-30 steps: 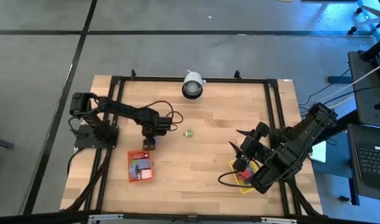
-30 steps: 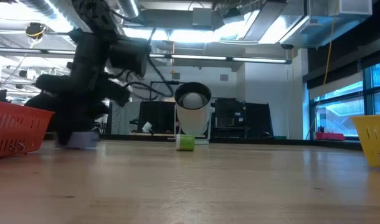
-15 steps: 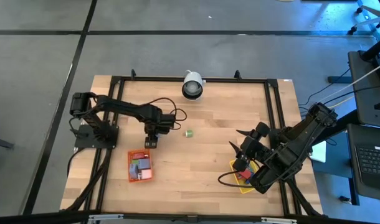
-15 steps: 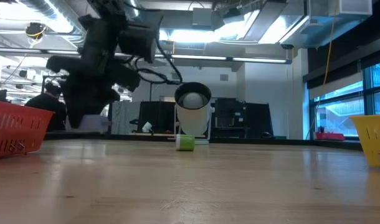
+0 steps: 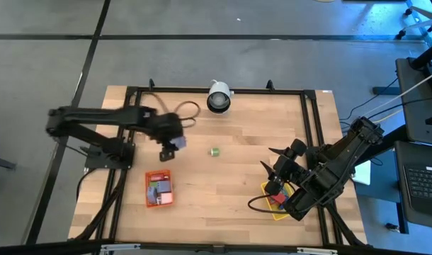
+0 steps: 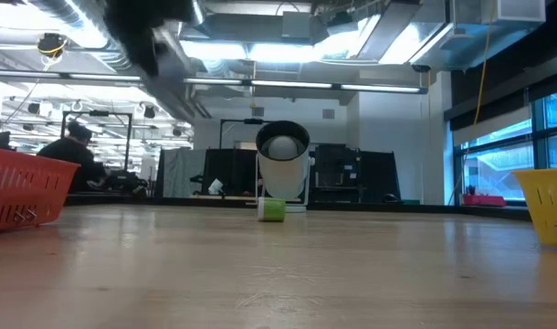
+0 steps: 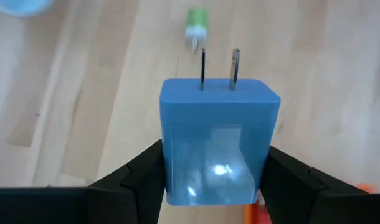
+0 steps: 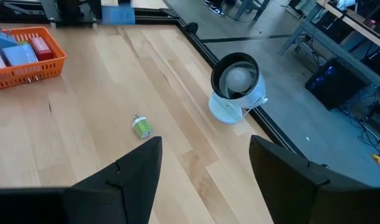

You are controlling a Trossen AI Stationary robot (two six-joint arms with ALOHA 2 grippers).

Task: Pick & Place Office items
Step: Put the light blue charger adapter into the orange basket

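Observation:
My left gripper [image 5: 169, 147] is shut on a blue block with two metal prongs [image 7: 218, 140], held above the table's left half; the block also shows in the high view [image 5: 179, 142]. A small green piece [image 5: 214, 151] lies on the bare wood near the table's middle, to the right of that gripper. An orange tray [image 5: 158, 188] with several blocky pieces stands near the left front. My right gripper [image 5: 269, 161] is open and empty, above the yellow tray [image 5: 278, 200] at the right front. My left gripper pinches the blue block's two opposite side faces [image 7: 168, 168] between its two fingers [image 7: 140, 180], at the end away from the prongs [image 7: 202, 68]. The prongs point away from the wrist. The block is lifted clear of the table.
A white round lamp [image 5: 218, 97] stands at the far edge, in the middle. A black frame [image 5: 309, 127] runs around the table. Bare wood lies between the two trays. In the low view the green piece [image 6: 272, 209] sits in front of the lamp [image 6: 283, 164].
My left gripper has risen from the table with the blue block and drifted a little toward the far edge. It has gone up to the top of the low view. The block, first on the wood, is now lifted clear.

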